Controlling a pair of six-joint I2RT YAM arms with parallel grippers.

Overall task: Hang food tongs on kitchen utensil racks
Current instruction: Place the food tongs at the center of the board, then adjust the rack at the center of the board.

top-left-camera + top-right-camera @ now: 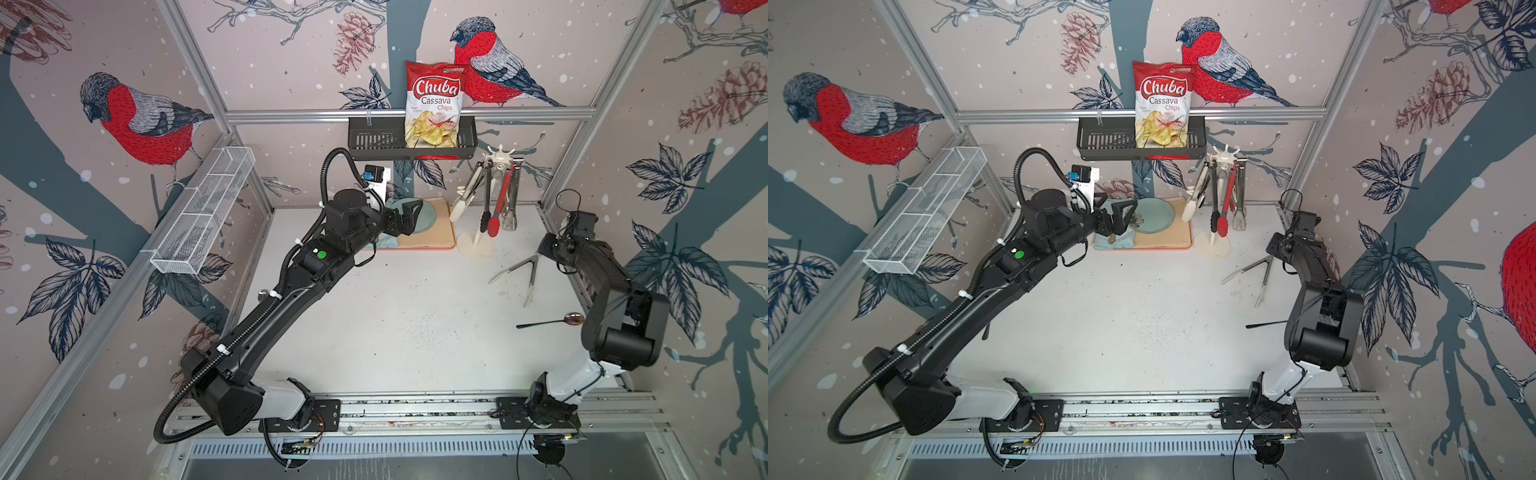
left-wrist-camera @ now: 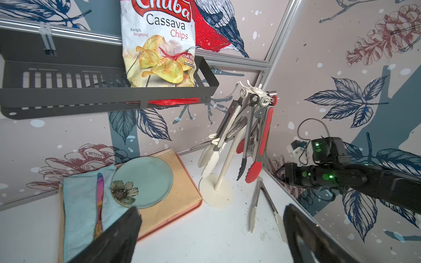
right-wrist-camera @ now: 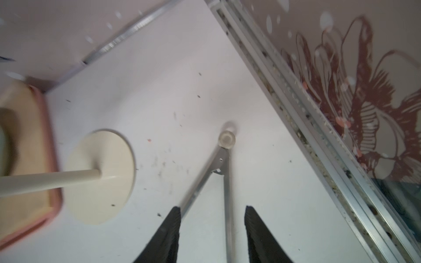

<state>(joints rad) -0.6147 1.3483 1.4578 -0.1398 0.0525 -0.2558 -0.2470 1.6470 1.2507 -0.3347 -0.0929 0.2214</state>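
Note:
The kitchen utensil rack (image 1: pixel 476 248) (image 1: pixel 1212 249) (image 2: pixel 216 193) is a cream stand at the back right. From its crown hang several food tongs: white-tipped (image 1: pixel 461 203), black-tipped (image 1: pixel 485 214), red-tipped (image 1: pixel 496 218) and bare steel (image 1: pixel 511 208). One more pair of tongs (image 1: pixel 532 282) (image 1: pixel 1264 282) (image 2: pixel 254 205) (image 3: pixel 222 159) lies spread in a V on the table right of the rack's base. My right gripper (image 3: pixel 213 208) hovers low over its hinge end with the jaws apart, one steel arm running between them. My left gripper (image 2: pixel 210 210) (image 1: pixel 409 214) stands open above the tray, holding nothing.
A black slotted basket (image 1: pixel 374 143) with a chips bag (image 1: pixel 434 104) hangs on the back wall. A white mesh basket (image 1: pixel 199 216) hangs on the left wall. The peach tray (image 2: pixel 182 182) carries a plate (image 2: pixel 145 180), a blue cloth and a pink knife. A spoon (image 1: pixel 548 321) lies by the right arm.

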